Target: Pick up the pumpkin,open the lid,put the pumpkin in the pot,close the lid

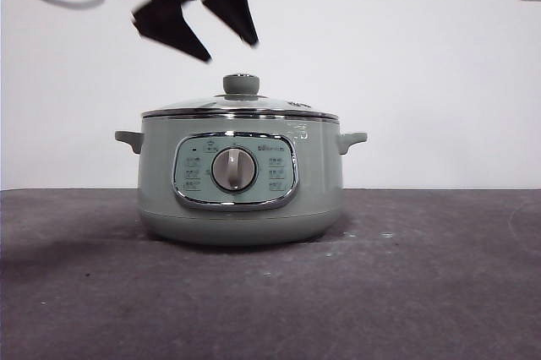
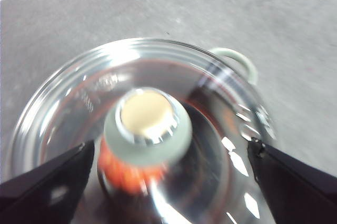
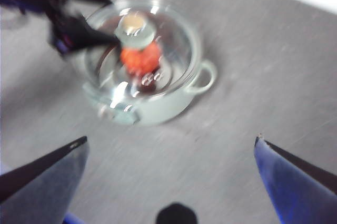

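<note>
The left gripper [image 1: 230,49] hangs wide open and empty just above the clear glass lid [image 1: 241,106] closing the sage-green pot [image 1: 241,182], through which a blurred orange shape, probably the pumpkin [image 3: 141,59], shows inside, while the right gripper [image 3: 171,142] waits spread and empty, well apart.

A grey table [image 1: 439,292] with a dull, slightly speckled top fills the lower part of the front view, ending at a white wall behind. The pot [image 1: 241,199] stands directly on it at the centre of the frame, its rounded base flat on the surface and a soft shadow spreading to the lower left. A few pale specks dot the table to the right of the pot.
</note>
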Action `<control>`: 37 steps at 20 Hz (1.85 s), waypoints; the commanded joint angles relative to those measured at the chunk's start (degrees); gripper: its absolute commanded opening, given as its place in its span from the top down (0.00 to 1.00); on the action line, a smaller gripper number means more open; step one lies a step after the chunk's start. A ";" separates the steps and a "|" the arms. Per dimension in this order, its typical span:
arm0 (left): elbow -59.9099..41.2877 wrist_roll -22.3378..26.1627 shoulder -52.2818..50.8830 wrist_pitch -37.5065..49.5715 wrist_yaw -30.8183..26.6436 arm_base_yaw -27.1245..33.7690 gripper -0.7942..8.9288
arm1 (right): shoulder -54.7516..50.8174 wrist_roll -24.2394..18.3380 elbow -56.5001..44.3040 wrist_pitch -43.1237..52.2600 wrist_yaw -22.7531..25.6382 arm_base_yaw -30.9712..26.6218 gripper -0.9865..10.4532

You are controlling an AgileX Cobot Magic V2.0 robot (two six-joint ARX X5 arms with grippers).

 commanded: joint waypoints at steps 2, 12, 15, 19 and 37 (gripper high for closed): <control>3.67 0.26 -5.33 -14.75 0.63 -0.20 0.41 | -0.09 0.55 0.02 -3.13 -7.34 0.15 0.39; 7.08 0.66 -21.07 -33.66 6.16 -0.22 0.93 | -0.09 0.13 0.02 -5.14 -13.57 0.15 0.92; 7.08 0.48 -22.80 -33.92 6.14 -0.17 0.92 | -0.11 1.18 0.02 -5.14 -12.90 0.13 0.91; 7.08 0.48 -22.93 -35.87 6.12 -0.17 0.92 | -0.26 1.18 0.02 -5.14 -12.81 -0.04 0.91; -8.50 0.63 -38.66 -1.66 3.04 18.51 0.92 | -0.26 1.18 0.02 -5.14 -12.83 -0.02 0.91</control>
